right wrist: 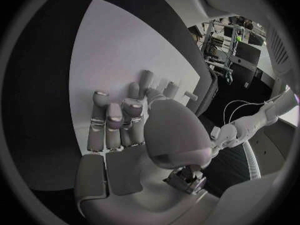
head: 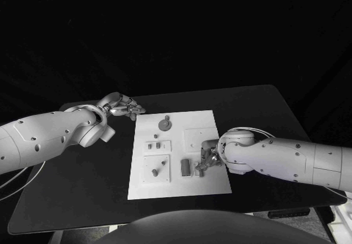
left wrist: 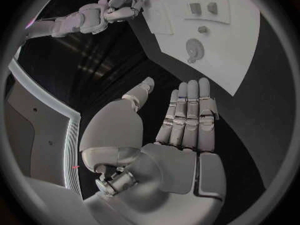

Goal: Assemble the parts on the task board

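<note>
The white task board (head: 209, 127) lies in the middle of the black table. A round grey part (head: 166, 123) sits at its far end, two small parts (head: 154, 146) stand on an oblong plate, and a peg (head: 155, 172) stands nearer. My right hand (head: 210, 155) hovers over the board's right side with its fingers curled down beside a grey block (head: 185, 166) and a smaller part (head: 198, 172). In the right wrist view the thumb hides whether this hand (right wrist: 128, 117) holds anything. My left hand (head: 124, 108) hovers by the board's far left corner, holding nothing, fingers (left wrist: 187, 115) straight.
Bare black table surrounds the board on all sides, with the widest stretch on the left (head: 81, 178). The left wrist view shows the board (left wrist: 237, 60), the round part (left wrist: 194, 50) and my right hand (left wrist: 119, 7) beyond it.
</note>
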